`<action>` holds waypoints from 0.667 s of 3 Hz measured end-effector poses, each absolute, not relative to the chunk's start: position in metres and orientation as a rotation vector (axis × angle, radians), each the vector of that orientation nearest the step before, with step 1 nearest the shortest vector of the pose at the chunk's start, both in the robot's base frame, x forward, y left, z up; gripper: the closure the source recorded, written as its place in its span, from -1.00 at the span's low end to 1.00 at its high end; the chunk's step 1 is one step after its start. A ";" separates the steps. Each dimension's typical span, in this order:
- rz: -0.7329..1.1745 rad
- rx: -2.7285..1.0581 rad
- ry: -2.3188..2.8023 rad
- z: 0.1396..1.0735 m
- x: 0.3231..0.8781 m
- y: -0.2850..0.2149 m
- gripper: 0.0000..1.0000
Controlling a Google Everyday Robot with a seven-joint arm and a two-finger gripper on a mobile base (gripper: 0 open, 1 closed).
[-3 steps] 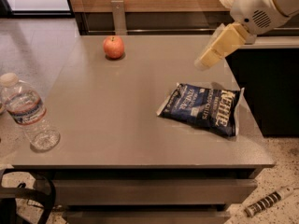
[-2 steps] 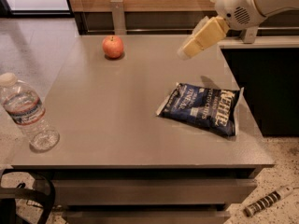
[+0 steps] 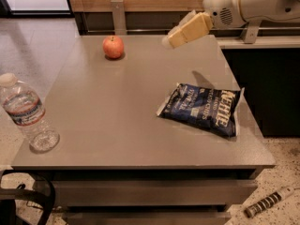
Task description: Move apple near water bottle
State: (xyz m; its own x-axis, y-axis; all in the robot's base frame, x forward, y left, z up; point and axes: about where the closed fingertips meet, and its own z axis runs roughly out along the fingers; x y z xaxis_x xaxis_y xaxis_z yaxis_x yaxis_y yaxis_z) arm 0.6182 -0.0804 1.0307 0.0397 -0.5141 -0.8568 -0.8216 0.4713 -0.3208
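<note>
The apple (image 3: pixel 113 47), small and red-orange, sits on the grey table (image 3: pixel 122 121) near its far edge, left of centre. The water bottle (image 3: pixel 26 112), clear with a white cap and a red, white and blue label, stands upright at the table's front left corner. My gripper (image 3: pixel 174 37) hangs above the far part of the table, to the right of the apple and apart from it, its cream fingers pointing left and down. It holds nothing.
A dark blue chip bag (image 3: pixel 201 108) lies flat on the right half of the table. A wooden wall and a metal rail post (image 3: pixel 118 14) run behind the table. A dark cabinet (image 3: pixel 267 88) stands at the right. Floor shows at the left.
My gripper has moved left across the far side of the table, from above the chip bag's side toward the apple. The apple, bottle and bag have not moved.
</note>
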 end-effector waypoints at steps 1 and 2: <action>0.356 -1.185 1.616 1.032 0.624 -0.077 -1.00; 0.378 -1.190 1.618 1.030 0.672 -0.059 -1.00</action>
